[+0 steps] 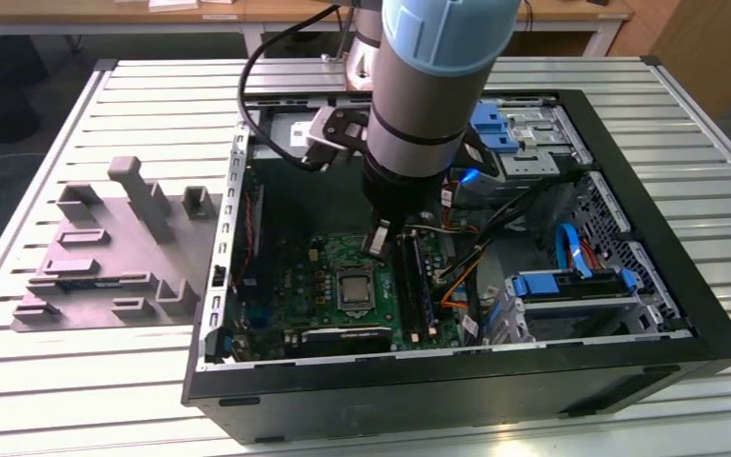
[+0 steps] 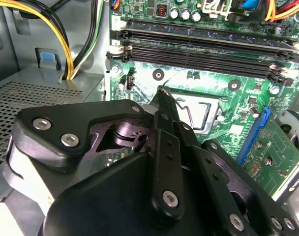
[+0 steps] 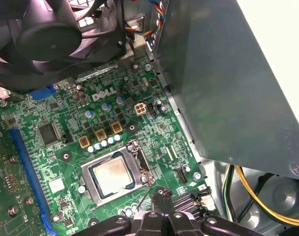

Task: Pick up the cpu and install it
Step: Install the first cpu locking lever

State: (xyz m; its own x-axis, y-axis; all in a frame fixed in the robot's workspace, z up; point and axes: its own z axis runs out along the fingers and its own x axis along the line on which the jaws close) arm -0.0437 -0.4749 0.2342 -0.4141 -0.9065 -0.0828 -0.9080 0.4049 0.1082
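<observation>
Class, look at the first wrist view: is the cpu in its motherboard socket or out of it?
In. The cpu lies flat inside the socket's metal frame, and the gripper hovers beside it.

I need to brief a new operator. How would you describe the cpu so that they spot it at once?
Look inside the open computer case at the green motherboard. Near its middle, a metal socket frame surrounds the cpu: a flat, pale silver square, unlike the smaller dark chip nearby.

table: pale silver metal tabletop with long slats [image 1: 149,371] | middle to right edge: big black open computer case [image 1: 467,381] sits on it | near left edge: flat grey plastic fixture with upright blocks [image 1: 111,257], just beside the case
</observation>
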